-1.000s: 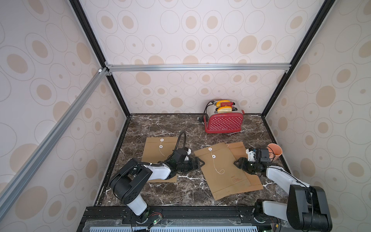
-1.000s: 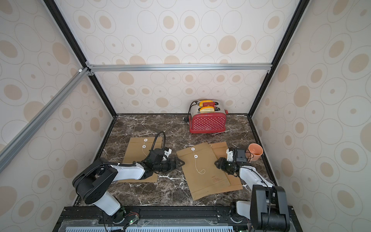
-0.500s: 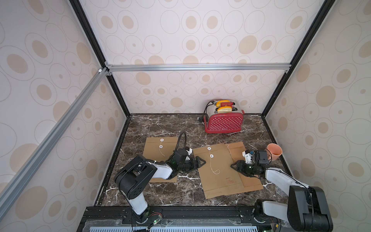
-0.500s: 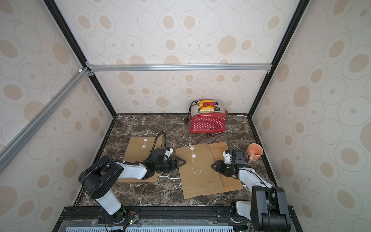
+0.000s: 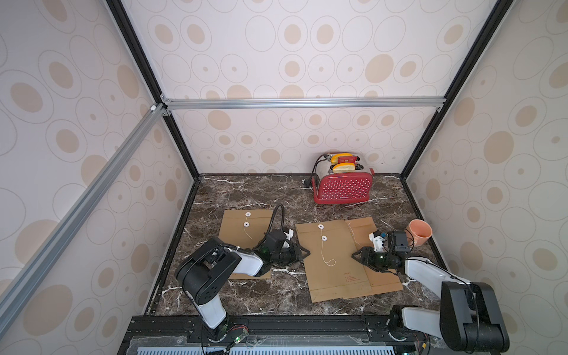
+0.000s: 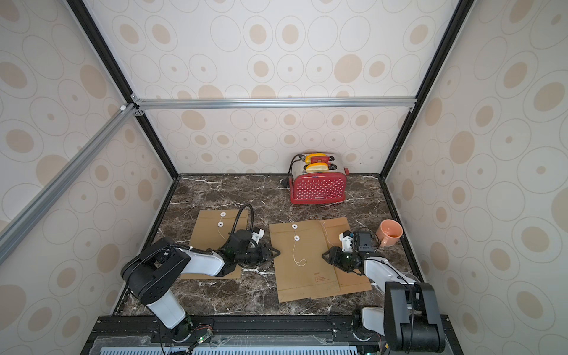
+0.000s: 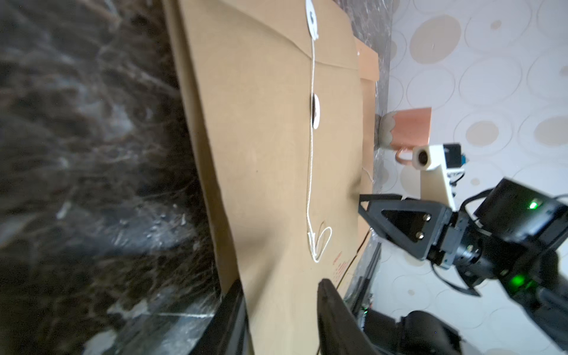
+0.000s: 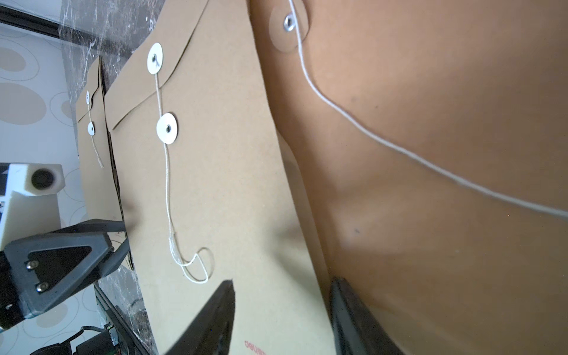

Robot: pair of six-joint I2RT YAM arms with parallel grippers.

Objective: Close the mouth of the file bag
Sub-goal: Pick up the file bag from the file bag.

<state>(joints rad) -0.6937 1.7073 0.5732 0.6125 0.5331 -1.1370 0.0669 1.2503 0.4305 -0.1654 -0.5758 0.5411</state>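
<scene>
Left gripper (image 5: pixel 306 252) at edge, file bag (image 5: pixel 336 273) now straightened

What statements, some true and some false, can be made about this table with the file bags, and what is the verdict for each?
1. A red toaster stands at the back of the table. True.
2. The orange cup lies tipped over. False: it stands upright on the table, beside the right arm.
3. The middle file bag partly covers a second bag. True.
4. The string of the middle file bag is wound up tightly. False: it runs past the lower disc and ends in a loose loop.
5. The left gripper and the right gripper are at opposite side edges of the middle file bag. True.
</scene>
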